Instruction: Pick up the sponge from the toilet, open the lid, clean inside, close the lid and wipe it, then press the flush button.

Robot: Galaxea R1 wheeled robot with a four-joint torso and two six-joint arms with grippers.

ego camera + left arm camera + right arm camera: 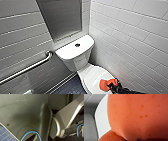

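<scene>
White tiled walls (pixel 130 32) close in on both sides, with a grey recessed panel (pixel 62 17) set in the back wall above the tank. Dark blue floor (pixel 72 87) at the foot of the toilet; a corner of the same blue tile shows in the left wrist view (pixel 3 135), beside the robot's own dark housing and a blue cable (pixel 31 132).

The toilet (pixel 82 66) stands in the corner, close to the right-hand wall. Tank top (pixel 70 51) flat and white. The lid (pixel 92 76) is down over the bowl.

Steel grab bar (pixel 27 68) runs along the left wall, one end close beside the toilet tank.

The sponge (pixel 105 83), orange-red, lies on the lid at its right edge. In the right wrist view it looms very close (pixel 137 116), with the white lid (pixel 101 119) behind it.

Right gripper (pixel 112 87), dark, comes in from the lower right and is pinched on the sponge's near end; the fingers are pressed into the foam, not spread.

Flush button (pixel 77 45): a small dark round fitting in the middle of the tank top, nothing touching it.
</scene>
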